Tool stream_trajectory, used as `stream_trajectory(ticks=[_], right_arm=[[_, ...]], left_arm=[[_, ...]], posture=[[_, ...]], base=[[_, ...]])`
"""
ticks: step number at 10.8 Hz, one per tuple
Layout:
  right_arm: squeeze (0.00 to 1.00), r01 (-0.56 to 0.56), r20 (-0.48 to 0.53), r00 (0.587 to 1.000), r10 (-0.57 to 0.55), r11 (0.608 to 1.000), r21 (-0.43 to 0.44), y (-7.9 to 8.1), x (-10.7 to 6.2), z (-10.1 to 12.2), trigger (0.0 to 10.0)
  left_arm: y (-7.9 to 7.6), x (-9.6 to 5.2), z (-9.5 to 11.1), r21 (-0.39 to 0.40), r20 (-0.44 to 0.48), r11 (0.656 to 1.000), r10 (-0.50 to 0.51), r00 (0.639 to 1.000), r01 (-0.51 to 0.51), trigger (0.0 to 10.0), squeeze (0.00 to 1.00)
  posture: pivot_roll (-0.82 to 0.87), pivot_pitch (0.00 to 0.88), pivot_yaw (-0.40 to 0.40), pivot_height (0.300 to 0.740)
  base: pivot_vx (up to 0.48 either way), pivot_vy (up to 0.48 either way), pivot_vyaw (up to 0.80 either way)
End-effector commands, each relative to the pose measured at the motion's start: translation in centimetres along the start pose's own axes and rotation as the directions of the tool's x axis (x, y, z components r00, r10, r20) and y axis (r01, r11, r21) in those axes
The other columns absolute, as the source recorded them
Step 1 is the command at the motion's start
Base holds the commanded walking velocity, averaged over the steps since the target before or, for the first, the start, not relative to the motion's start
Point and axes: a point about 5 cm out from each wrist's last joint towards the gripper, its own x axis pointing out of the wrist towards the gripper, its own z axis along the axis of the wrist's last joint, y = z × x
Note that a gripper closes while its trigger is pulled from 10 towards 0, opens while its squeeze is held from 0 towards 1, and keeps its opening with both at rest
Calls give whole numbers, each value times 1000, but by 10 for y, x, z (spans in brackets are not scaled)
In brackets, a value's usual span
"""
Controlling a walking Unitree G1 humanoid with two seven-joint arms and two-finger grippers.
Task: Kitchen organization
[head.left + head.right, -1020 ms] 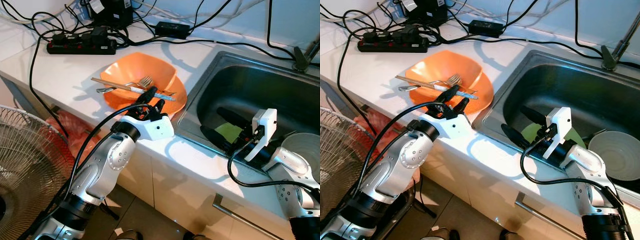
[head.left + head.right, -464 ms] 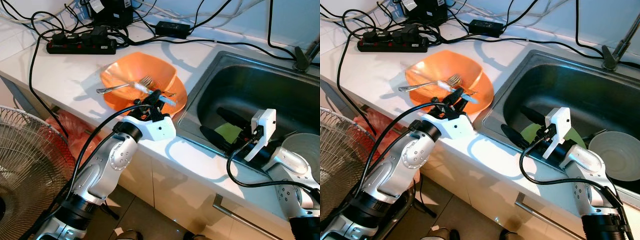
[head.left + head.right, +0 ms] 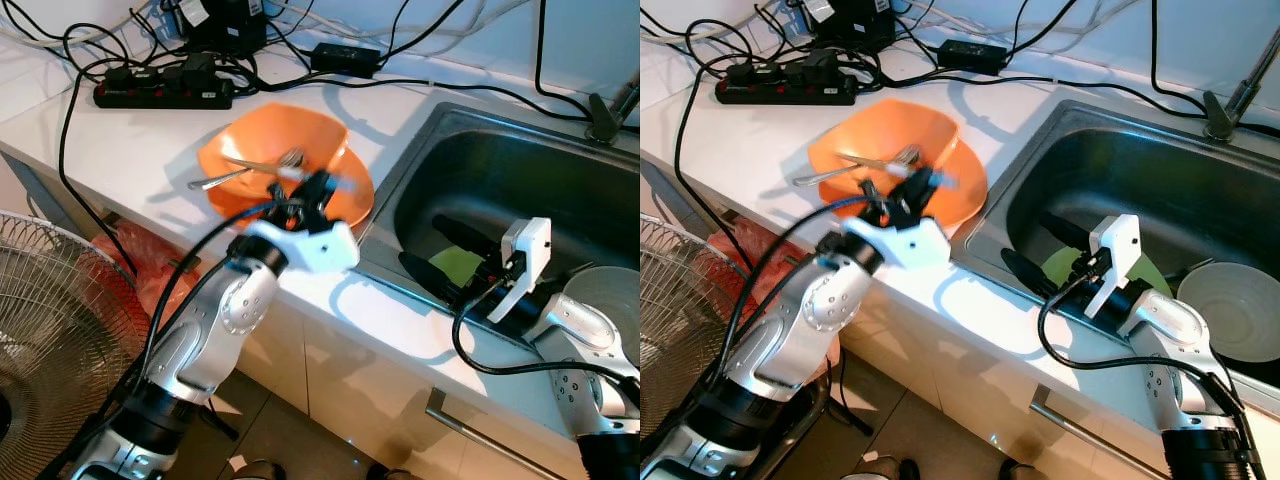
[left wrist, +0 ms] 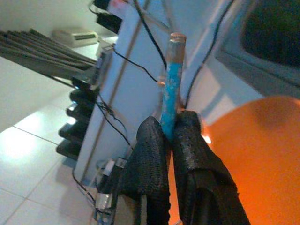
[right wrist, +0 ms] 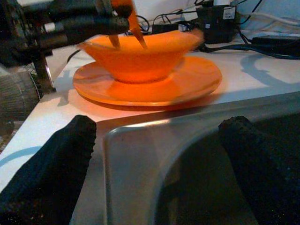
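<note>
- Orange bowl (image 3: 275,160) sits on an orange plate (image 3: 352,196) on the white surface (image 3: 130,140), just beside the sink (image 3: 520,190); it is the landmark for what follows.
- One second ago a pair of chopsticks lay across the bowl next to the fork (image 3: 250,168); now they are off it, pinched by the left end effector (image 3: 312,188), whose fingers (image 4: 152,154) are closed narrowly on a blue-handled chopstick (image 4: 169,93).
- Half a second ago that end effector sat low at the bowl's near rim with the sticks barely raised; now it has risen above the near rim and the sticks are motion-blurred, so the lift looks to be under way.
- Left in the bowl is the fork, leaning across its inside, along with what may be a spoon handle, too blurred to name.
- Right end effector (image 3: 1045,250) has not shifted: it hangs over the sink, on the side nearest the orange bowl, fingers (image 5: 51,159) spread wide and holding nothing, with a green item (image 3: 458,264) beneath it and a pale bowl (image 3: 1232,310) in the sink further from the orange bowl.
- Judging by this, the cutlery is being cleared piece by piece; the chopsticks probably go to the sink, and the fork remains to be fetched.
</note>
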Motion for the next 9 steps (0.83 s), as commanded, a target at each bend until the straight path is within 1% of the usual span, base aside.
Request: stream_trajectory(ticks=[1, 2, 5, 6, 7, 8, 9], right_arm=[[0, 2, -14, 1000, -1, 1000, 19, 1, 0, -6, 10000], [0, 2, -13, 1000, -2, 1000, 19, 1, 1, -6, 10000], [0, 0, -12, 1000, 1, 1000, 23, 2, 1, -7, 10000], [0, -2, -12, 1000, 3, 1000, 24, 2, 2, -7, 10000], [0, -3, -12, 1000, 4, 1000, 24, 2, 2, -7, 10000], [0, -3, -11, 1000, 4, 1000, 24, 2, 2, -6, 10000], [0, -3, -12, 1000, 3, 1000, 24, 1, 2, -6, 10000]], left_arm=[[13, 2, 3, -3, 19, 998, 61, 998, -61, 10000, 0], [25, 4, 6, 0, 32, 994, 110, 993, -110, 10000, 0], [32, 5, 11, -15, 51, 991, 134, 990, -133, 10000, 0], [39, 7, 14, -38, 64, 985, 169, 984, -166, 10000, 0], [49, 9, 20, -113, 81, 970, 226, 971, -216, 10000, 0], [53, 9, 23, -174, 84, 959, 243, 966, -226, 10000, 0], [62, 9, 31, -299, 114, 923, 288, 951, -244, 10000, 0]], posture=[[57, 103, 33, 740], [58, 105, 33, 740], [60, 104, 33, 740], [60, 104, 33, 740], [63, 108, 31, 740], [63, 108, 31, 740], [63, 113, 29, 740]], base=[[0, 0, 0], [0, 0, 0], [0, 0, 0], [0, 0, 0], [0, 0, 0], [0, 0, 0], [0, 0, 0]])
